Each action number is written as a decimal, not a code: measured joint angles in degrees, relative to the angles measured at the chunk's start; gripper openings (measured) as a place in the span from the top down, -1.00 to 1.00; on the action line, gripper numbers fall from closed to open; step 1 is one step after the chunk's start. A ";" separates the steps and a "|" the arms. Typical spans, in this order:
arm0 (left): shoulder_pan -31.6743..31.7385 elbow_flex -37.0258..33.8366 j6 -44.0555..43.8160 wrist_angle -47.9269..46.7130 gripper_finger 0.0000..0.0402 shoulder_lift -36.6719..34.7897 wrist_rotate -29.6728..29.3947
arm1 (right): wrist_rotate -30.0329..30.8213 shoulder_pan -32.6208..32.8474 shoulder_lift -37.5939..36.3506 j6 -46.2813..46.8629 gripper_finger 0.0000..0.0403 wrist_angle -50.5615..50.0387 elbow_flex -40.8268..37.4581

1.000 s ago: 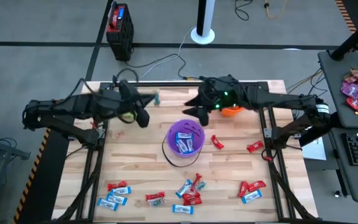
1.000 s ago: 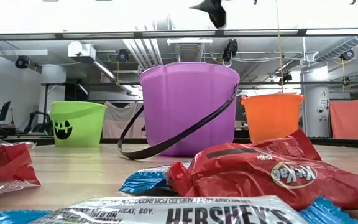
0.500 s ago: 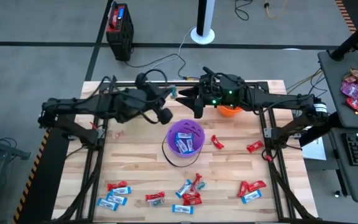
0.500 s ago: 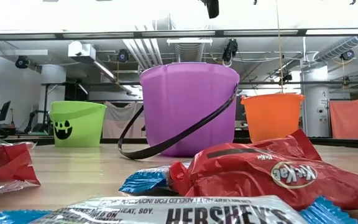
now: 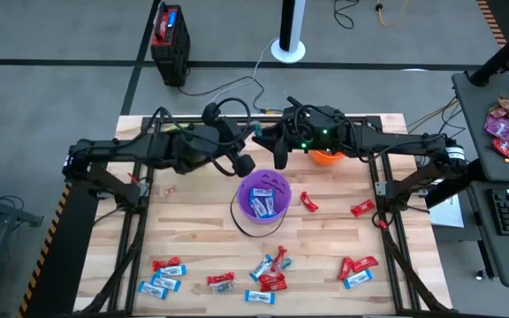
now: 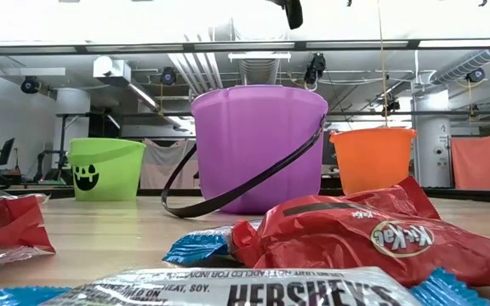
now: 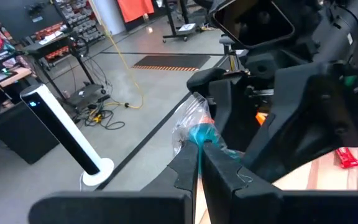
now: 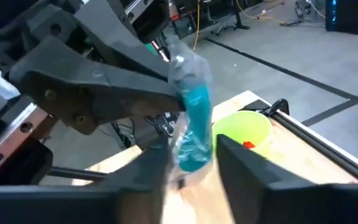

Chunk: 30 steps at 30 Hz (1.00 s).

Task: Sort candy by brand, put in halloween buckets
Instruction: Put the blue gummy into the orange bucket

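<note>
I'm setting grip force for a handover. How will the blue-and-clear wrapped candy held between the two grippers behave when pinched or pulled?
The blue-and-clear wrapped candy probably holds its shape: its clear end stands crumpled beyond the left gripper. It looks light, pinched by one edge without sagging. The glossy film may slip, so the right gripper, fingers open around it, should probably close on the blue body.

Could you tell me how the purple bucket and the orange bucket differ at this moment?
The purple bucket stands mid-table in open view, blue-wrapped candy showing inside; the orange bucket sits at the far edge, mostly hidden under the right arm, contents unseen. The purple one's black handle hangs down; no handle shows on the orange one. Both stand upright.
</note>
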 joint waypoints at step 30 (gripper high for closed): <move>0.81 4.04 -9.05 -24.76 0.61 -0.19 -11.61 | 16.31 -19.04 1.71 18.43 0.61 -72.16 6.36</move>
